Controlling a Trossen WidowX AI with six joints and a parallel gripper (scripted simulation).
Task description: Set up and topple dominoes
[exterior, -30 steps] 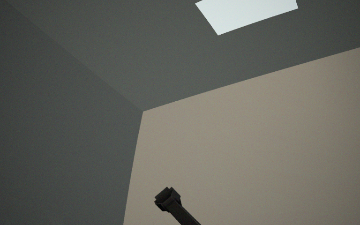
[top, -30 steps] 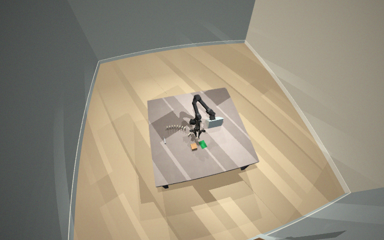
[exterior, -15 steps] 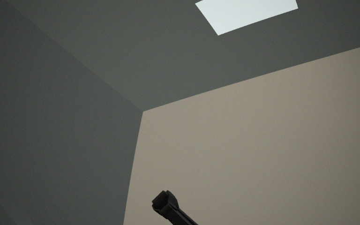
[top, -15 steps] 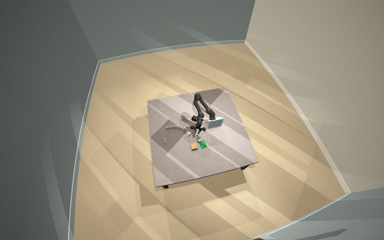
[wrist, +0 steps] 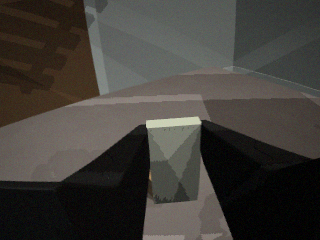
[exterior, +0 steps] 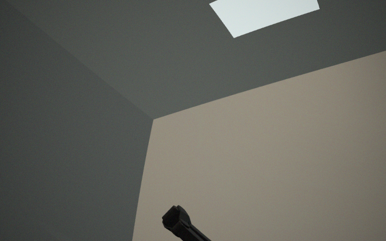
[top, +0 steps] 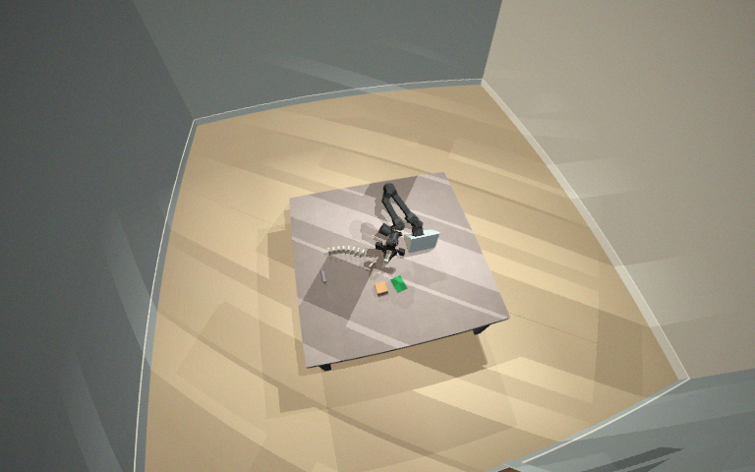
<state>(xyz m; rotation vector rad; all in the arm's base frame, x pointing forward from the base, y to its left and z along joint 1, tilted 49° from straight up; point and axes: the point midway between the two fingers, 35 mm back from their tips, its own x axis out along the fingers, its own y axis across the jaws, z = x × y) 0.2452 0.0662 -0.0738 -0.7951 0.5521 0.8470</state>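
A curved row of several pale dominoes (top: 347, 250) stands on the left part of the table in the top view. One more pale piece (top: 372, 264) is between the row's right end and the gripper; whether it stands or lies is too small to tell. My gripper (top: 387, 258) (wrist: 172, 131) is shut on a pale domino (wrist: 176, 167), which shows upright between the fingers in the wrist view. The gripper is right of the row. The domino's lower end and its height above the table cannot be judged clearly.
An orange block (top: 380, 287) and a flat green square (top: 398, 283) lie in front of the gripper. A thin grey bar (top: 323, 275) lies front-left of the row. A pale blue box (top: 423, 242) stands by the arm's base. The exterior view shows only a dark arm part (exterior: 182, 223), walls and ceiling.
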